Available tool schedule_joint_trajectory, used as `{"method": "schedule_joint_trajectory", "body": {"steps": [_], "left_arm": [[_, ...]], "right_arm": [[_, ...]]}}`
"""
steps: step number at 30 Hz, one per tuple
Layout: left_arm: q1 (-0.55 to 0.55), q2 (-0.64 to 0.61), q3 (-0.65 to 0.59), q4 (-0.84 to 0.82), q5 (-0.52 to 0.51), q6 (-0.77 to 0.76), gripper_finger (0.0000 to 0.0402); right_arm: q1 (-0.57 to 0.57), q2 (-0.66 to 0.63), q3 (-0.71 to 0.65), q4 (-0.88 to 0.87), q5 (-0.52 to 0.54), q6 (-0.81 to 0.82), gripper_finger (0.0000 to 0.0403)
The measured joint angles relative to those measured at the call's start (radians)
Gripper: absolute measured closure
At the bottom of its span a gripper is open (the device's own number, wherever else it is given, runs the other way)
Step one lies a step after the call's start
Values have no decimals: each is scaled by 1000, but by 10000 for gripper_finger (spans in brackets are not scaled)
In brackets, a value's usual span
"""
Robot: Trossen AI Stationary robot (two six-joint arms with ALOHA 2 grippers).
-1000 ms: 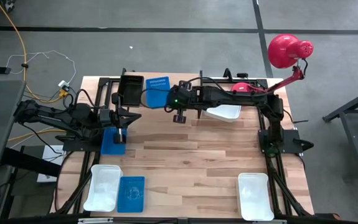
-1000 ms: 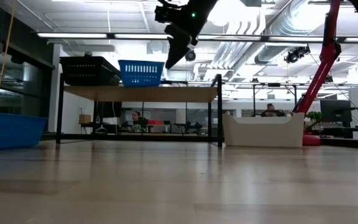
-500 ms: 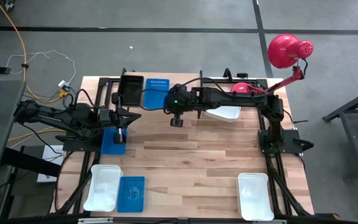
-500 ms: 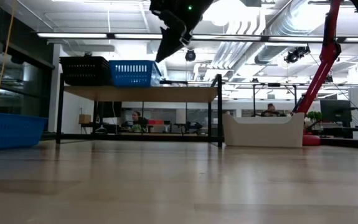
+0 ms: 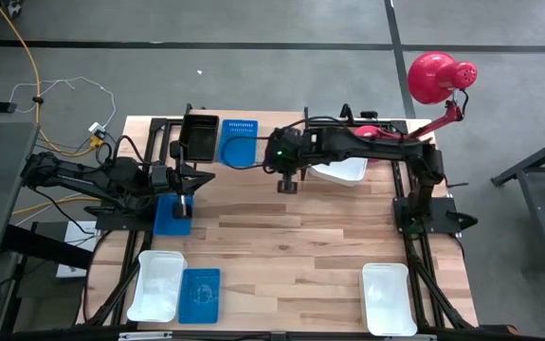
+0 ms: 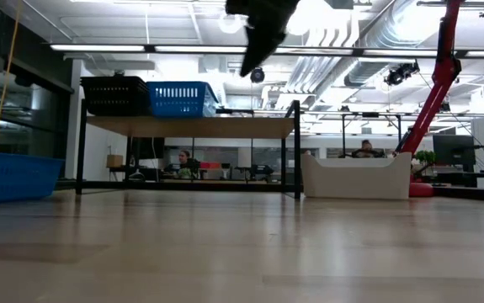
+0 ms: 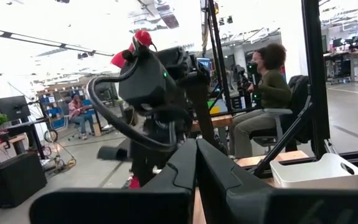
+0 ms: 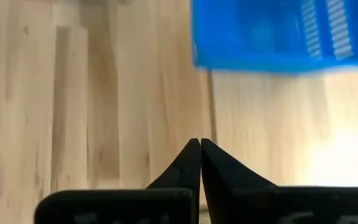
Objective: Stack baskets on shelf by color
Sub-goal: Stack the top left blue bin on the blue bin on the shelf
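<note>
Nearest on the wooden counter (image 5: 291, 237) lie two white plastic baskets (image 5: 155, 284) and a small blue one (image 5: 200, 294). Mid-counter, left gripper (image 5: 189, 204) and right gripper (image 5: 288, 186) have jaws pressed together, empty. Farthest, black perforated basket (image 5: 199, 135) and blue basket (image 5: 238, 140) sit touching on the light-wood shelf (image 6: 191, 126).

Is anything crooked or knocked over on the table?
Nothing is tipped or spilled. On the shelf, the black basket and blue basket sit upright side by side. The other blue and white baskets lie flat on the table. Both grippers are shut and hold nothing.
</note>
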Motion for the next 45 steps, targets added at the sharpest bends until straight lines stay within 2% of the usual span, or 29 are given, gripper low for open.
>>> {"method": "schedule_joint_trajectory", "body": {"steps": [3,5,8,13,16,19,26,32,35,38,42,45], "left_arm": [[0,0,0,0,0,0,401],[0,0,0,0,0,0,401],[0,0,0,0,0,0,401],[0,0,0,0,0,0,401],[0,0,0,0,3,-17,402],[0,2,0,0,11,-64,402],[0,36,0,1,11,-160,393],[-41,127,9,-22,24,-256,338],[-86,178,60,-163,-18,-281,299],[-136,218,117,-370,-88,-376,262],[-196,248,150,-609,-117,-658,229],[-233,256,150,-740,-83,-905,219]], "right_arm": [[26,-44,-3,-41,28,16,403],[54,-96,-64,-8,44,27,403],[90,-222,-270,114,46,66,403],[165,-467,-661,389,88,232,403],[240,-576,-808,492,86,317,403],[319,-653,-900,567,145,342,403],[438,-709,-948,629,264,340,403],[464,-709,-948,628,283,340,403],[462,-709,-948,627,297,340,403],[462,-709,-948,626,307,340,403],[462,-709,-948,624,315,344,403],[462,-708,-948,622,323,358,403]]}}
